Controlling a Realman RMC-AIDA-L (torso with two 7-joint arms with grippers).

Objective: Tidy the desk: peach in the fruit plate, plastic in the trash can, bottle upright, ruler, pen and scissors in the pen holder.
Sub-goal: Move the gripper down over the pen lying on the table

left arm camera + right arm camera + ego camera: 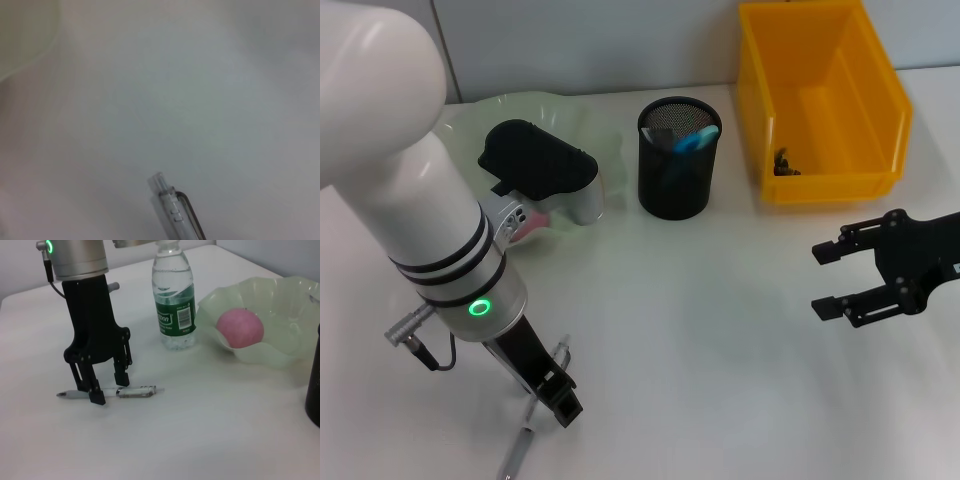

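A clear pen [134, 392] with a metal clip lies flat on the white table, and its clip end [172, 212] shows at the bottom of the left wrist view. My left gripper [111, 391] stands over it, open, one finger on each side of the barrel; the head view shows this gripper [560, 385] and the pen [518, 447] at front left. The bottle [172, 300] stands upright behind. A pink peach [240, 328] rests in the pale green fruit plate [285, 295]. The black mesh pen holder [678, 160] holds blue items. My right gripper [835, 282] hovers open at right, holding nothing.
The yellow bin [820, 185] stands at back right with a small dark thing [784, 165] on its floor. The left arm's wrist covers part of the fruit plate [535, 105] in the head view. Bare table lies between the two grippers.
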